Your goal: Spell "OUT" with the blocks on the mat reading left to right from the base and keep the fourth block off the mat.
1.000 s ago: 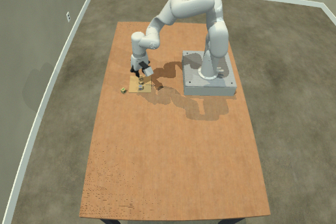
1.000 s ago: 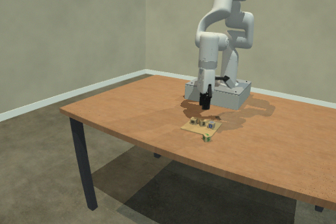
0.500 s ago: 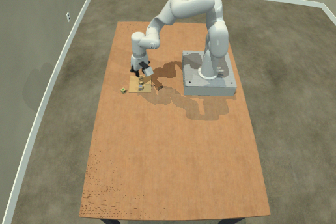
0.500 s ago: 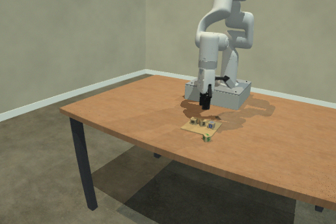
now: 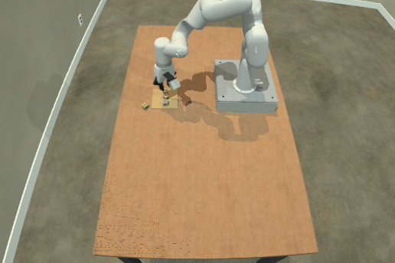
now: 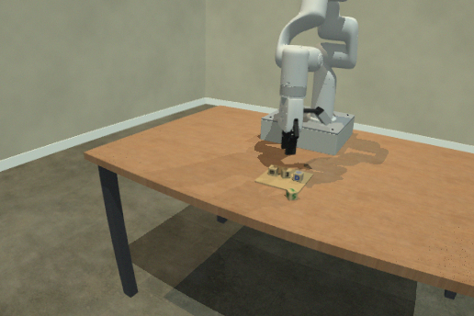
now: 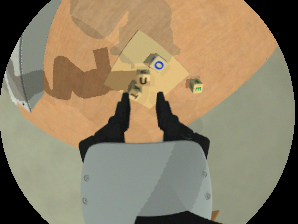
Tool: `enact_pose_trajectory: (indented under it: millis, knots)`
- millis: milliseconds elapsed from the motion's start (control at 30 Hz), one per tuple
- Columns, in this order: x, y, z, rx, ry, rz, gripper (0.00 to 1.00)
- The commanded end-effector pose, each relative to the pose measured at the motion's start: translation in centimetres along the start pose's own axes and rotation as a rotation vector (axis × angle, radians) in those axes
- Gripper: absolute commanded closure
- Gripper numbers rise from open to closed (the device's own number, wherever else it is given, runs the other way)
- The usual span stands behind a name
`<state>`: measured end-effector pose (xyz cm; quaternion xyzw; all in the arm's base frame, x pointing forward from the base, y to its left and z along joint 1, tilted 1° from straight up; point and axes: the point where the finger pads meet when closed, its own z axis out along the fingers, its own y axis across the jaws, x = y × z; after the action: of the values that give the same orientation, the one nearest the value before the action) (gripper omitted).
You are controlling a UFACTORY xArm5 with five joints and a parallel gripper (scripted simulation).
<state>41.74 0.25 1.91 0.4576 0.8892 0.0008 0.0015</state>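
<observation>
The mat [image 5: 155,104] [image 6: 271,183] [image 7: 172,82] lies flat. The blue O block [image 5: 165,102] [image 6: 298,175] [image 7: 158,65], a block with a dark U [image 5: 165,95] [image 6: 287,174] [image 7: 143,79] and a block with a dark T-like mark [image 6: 273,171] [image 7: 134,92] stand on it in a row, O at the base's left-hand side. The T-like block looks turned against the U block; exact letter directions are too small to tell. The green-lettered block [image 5: 145,106] [image 6: 292,195] [image 7: 197,87] lies off the mat. My gripper [image 5: 162,87] [image 6: 290,151] [image 7: 143,99] is partly open and empty, above the row's T-like end.
The robot's grey base [image 5: 246,105] [image 6: 299,139] stands on the wooden table [image 5: 203,180] [image 6: 367,203], on the other side of the mat from the green-lettered block. The arm's shadow falls across the table and part of the mat. The table edge lies beyond the green-lettered block.
</observation>
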Motion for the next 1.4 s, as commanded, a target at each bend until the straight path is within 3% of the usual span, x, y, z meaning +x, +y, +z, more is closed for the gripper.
enact_pose_trajectory:
  millis: [0, 1367]
  knots:
    - [-0.1, 0.1, 0.0, -0.003, -0.002, 0.000, 0.58]
    - [-0.1, 0.1, 4.3, -0.002, -0.002, 0.000, 0.58]
